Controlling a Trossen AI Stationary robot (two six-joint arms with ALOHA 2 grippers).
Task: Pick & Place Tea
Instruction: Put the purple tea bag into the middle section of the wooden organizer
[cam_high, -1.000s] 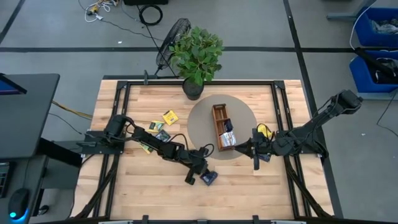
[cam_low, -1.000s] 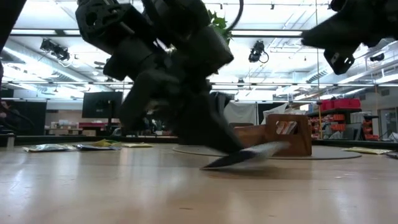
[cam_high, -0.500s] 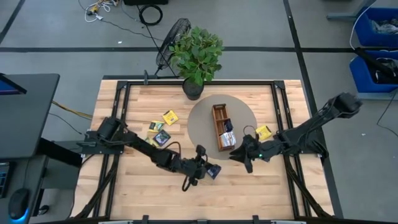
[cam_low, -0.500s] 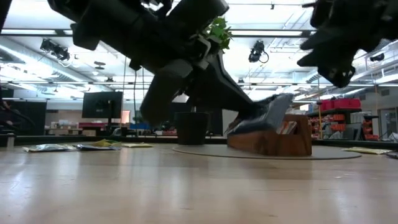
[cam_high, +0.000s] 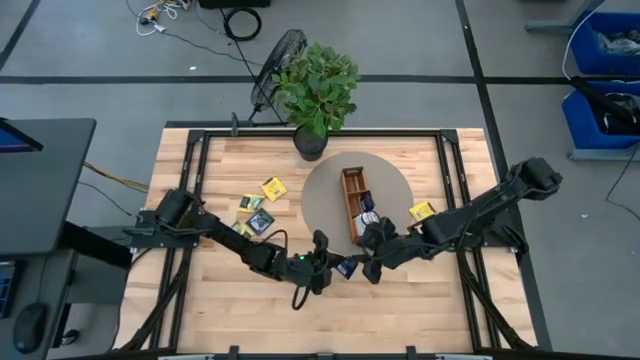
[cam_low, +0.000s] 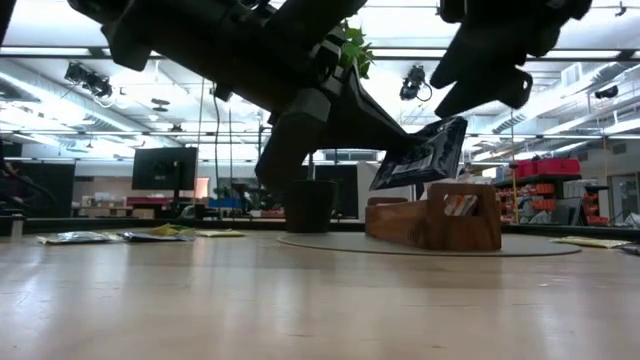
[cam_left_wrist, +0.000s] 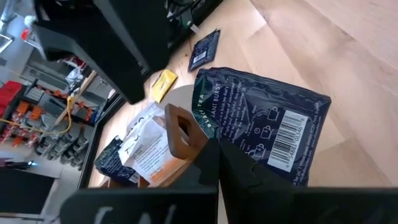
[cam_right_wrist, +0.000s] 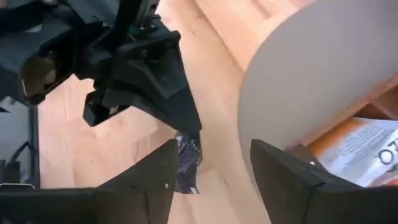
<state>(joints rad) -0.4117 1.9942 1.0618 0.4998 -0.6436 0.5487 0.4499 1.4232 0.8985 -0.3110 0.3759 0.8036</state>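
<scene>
One navy sachet (cam_high: 347, 267), light and floppy, hangs pinched at its edge by the left gripper (cam_high: 335, 266), just beside the tray (cam_high: 352, 196). The right gripper (cam_high: 372, 267) faces it, fingers spread, empty. Best taken by the free edge.

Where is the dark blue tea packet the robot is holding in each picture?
High view: navy sachet just below the tray.
Low view: sachet raised, before the tray.
Left wrist: sachet centre, tray beside.
Right wrist: sachet edge-on, centre.
Landmark: tray.
</scene>
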